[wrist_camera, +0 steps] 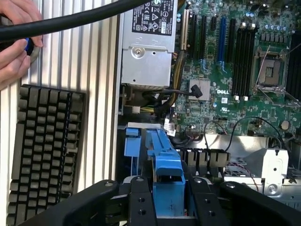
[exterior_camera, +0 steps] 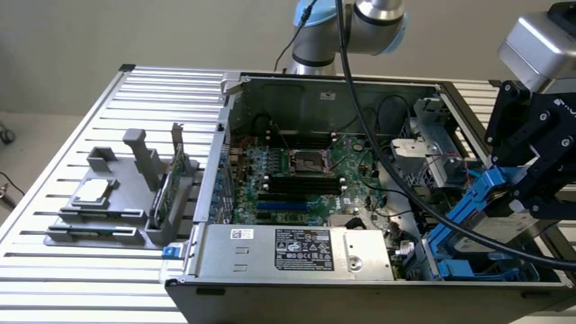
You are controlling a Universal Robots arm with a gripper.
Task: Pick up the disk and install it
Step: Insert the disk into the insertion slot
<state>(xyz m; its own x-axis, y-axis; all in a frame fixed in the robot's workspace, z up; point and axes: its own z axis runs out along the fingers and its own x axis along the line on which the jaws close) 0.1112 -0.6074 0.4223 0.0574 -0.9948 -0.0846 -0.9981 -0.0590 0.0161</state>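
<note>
The disk, a silver-grey drive in blue plastic rails, hangs tilted over the front corner of the open computer case on the exterior view's right. My gripper is shut on it from above. In the wrist view the disk's blue carrier runs between my two black fingers; the gripper clamps its near end. Under the disk sit the blue drive-bay brackets, at the case's edge in the wrist view.
A grey labelled power-supply box lies beside the bay, the green motherboard behind it. A grey fixture holds a small chip and an upright card. A black cable crosses the case. A keyboard and a person's hand are near the case.
</note>
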